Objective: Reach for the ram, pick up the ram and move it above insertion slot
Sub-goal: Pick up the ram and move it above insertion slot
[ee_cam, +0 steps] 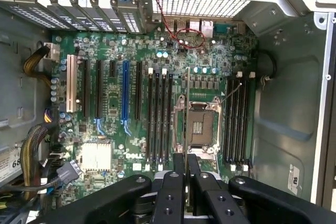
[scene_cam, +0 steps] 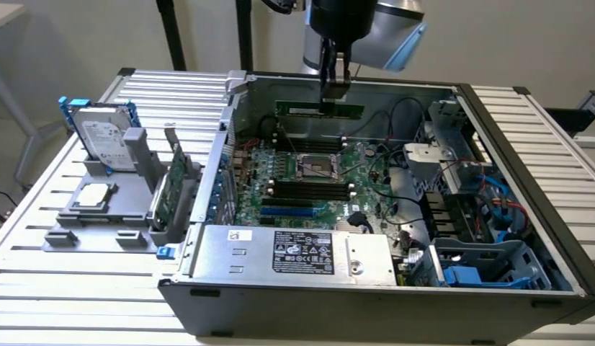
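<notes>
At the upper middle of the exterior view, the gripper (scene_cam: 333,94) pinches the ram (scene_cam: 320,110) above the open computer case (scene_cam: 374,288).

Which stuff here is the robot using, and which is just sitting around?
Using: ram, held in the shut hand; memory slots on the motherboard.
Just sitting: hard drive, expansion card, loose processor, power supply.
</notes>
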Available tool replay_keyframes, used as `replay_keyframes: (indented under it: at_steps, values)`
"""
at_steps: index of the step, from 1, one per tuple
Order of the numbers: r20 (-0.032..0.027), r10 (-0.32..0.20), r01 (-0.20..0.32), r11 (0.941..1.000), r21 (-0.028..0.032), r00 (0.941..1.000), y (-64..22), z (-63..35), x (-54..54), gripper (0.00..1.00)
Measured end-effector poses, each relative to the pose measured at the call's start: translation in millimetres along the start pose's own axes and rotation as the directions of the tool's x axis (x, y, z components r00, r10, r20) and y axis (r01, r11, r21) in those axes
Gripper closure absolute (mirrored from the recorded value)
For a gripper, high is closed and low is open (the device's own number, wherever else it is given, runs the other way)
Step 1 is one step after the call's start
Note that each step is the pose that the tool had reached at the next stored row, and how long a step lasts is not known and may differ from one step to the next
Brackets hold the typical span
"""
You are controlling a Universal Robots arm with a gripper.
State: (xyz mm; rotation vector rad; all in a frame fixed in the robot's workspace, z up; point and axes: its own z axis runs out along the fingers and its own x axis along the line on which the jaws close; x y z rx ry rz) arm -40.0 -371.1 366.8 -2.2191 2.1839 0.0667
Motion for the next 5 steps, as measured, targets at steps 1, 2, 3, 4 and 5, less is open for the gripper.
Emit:
replay_keyframes:
  at_steps: [1,2,3,4,5]
  values:
    - [0.0,0.0,0.0,1.0,0.0,1.0,0.0,0.0,0.0,0.87]
    - [0.0,0.0,0.0,1.0,0.0,1.0,-0.1,0.0,0.0,0.87]
    - [0.0,0.0,0.0,1.0,0.0,1.0,-0.1,0.0,0.0,0.87]
    - [0.0001,0.0,0.0,1.0,0.0001,1.0,-0.1,0.0,0.0,0.87]
    - [0.0001,0.0,0.0,1.0,0.0,1.0,-0.1,0.0,0.0,0.87]
